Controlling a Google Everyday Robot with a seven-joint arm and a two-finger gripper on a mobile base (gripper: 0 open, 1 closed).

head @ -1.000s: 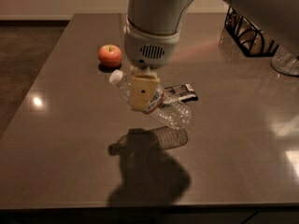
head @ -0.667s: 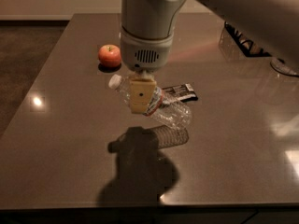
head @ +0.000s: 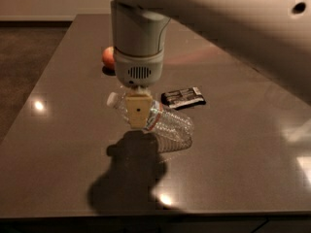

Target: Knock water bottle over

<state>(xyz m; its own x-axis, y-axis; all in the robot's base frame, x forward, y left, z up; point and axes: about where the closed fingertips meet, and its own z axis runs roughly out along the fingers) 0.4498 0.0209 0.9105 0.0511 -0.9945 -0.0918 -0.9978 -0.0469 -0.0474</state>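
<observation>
The water bottle [head: 167, 124] is a clear ribbed bottle with a white cap [head: 112, 99] and a blue-white label with a red band. It is tilted above the dark table [head: 233, 169], cap to the left and a little raised. My gripper [head: 137, 115] hangs straight down from the arm's grey wrist [head: 139, 42]. Its tan tip is in front of the bottle's neck and label and hides part of them. I cannot tell whether it touches the bottle.
A red apple [head: 108, 56] sits behind the wrist, partly hidden. A dark snack packet [head: 183, 96] lies just behind the bottle on the right. The arm's upper link [head: 243, 28] fills the top right. The table's front edge is near the bottom.
The arm has swung forward across the top right and now hides the wire rack. The gripper has shifted slightly left and lower. The bottle has also moved slightly left and lower.
</observation>
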